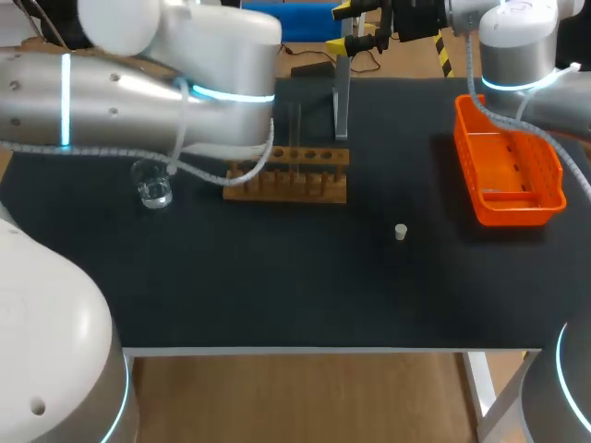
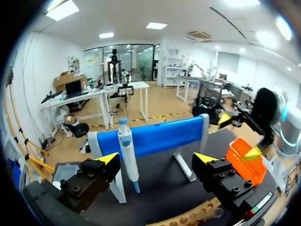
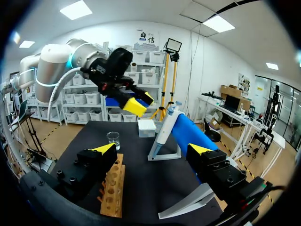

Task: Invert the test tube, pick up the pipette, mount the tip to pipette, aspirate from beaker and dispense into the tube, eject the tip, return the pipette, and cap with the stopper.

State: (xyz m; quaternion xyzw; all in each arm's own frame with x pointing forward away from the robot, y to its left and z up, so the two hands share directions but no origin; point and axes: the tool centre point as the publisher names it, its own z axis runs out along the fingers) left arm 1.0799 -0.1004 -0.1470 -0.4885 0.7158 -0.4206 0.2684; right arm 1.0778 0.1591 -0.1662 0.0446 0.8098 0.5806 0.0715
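The pipette (image 2: 127, 155) hangs on the blue-topped stand (image 2: 155, 136), just ahead of my open left gripper (image 2: 157, 160), nearer one finger, and nothing is between the fingers. From the opposite side the pipette (image 3: 164, 127) is ahead of my open, empty right gripper (image 3: 152, 149), which hangs at the table's far edge (image 1: 351, 26). The wooden tube rack (image 1: 286, 175) stands mid-table, and a thin clear test tube (image 1: 297, 129) seems to stand upright in it. The glass beaker (image 1: 152, 192) is left of the rack. A small white stopper (image 1: 400, 232) lies alone to the right. In the head view my left arm hides its own gripper.
An orange tray (image 1: 508, 171) sits at the right side of the table. A small white box (image 3: 146, 127) stands left of the pipette stand. The black mat reaches the front edge with open room around the stopper.
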